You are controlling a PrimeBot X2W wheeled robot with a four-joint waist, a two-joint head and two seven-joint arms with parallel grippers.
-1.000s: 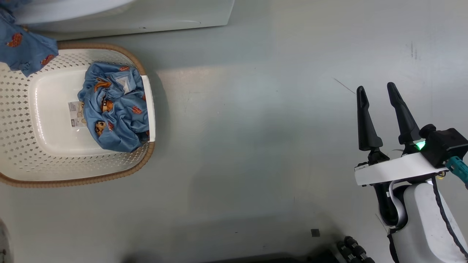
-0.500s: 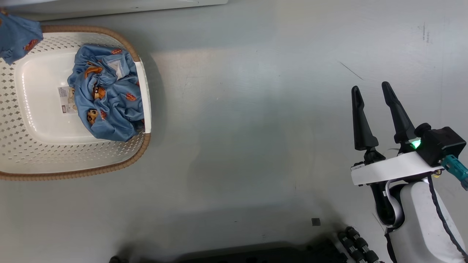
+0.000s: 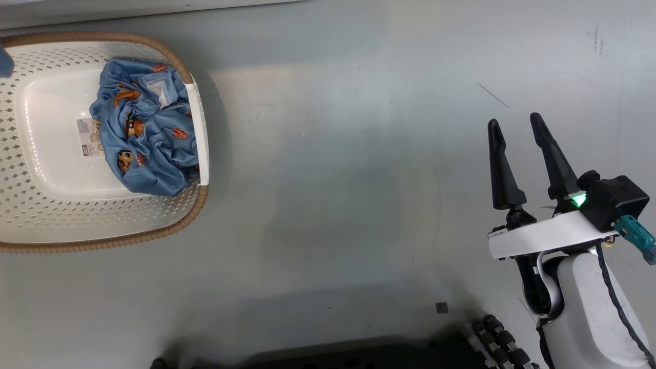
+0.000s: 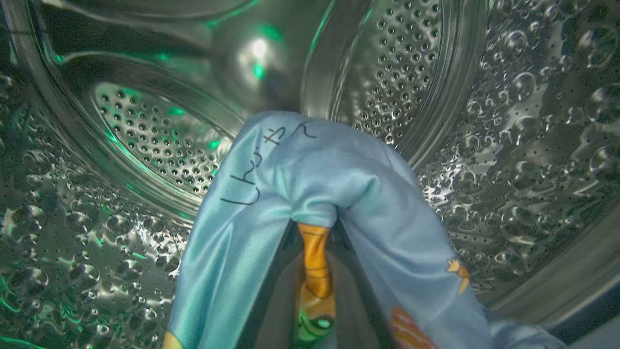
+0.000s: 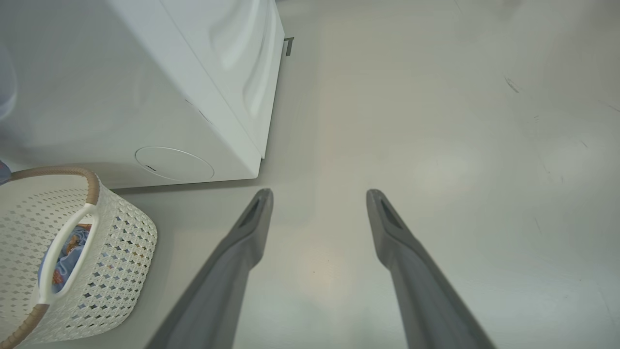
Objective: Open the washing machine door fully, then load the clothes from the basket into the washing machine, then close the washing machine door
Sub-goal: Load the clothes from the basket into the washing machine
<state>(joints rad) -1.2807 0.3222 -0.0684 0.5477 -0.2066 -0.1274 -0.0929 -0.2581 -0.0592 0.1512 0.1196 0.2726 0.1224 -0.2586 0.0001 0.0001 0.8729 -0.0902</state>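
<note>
The cream basket stands on the floor at the left of the head view, with a bundle of light blue printed clothes against its right wall. Another of the clothes hangs over my left gripper, which is shut on it inside the washing machine's steel drum. My right gripper is open and holds nothing, low over bare floor far right of the basket. In the right wrist view my right gripper points past the washing machine and the basket. The washing machine door is out of view.
A white strip of the washer's base runs along the top edge of the head view. Open grey floor lies between the basket and my right arm. My dark wheeled base shows at the bottom.
The head camera has shifted, so the basket sits higher and further left. The blue garment hanging at the upper left has slid almost out of the picture. My right gripper stays open.
</note>
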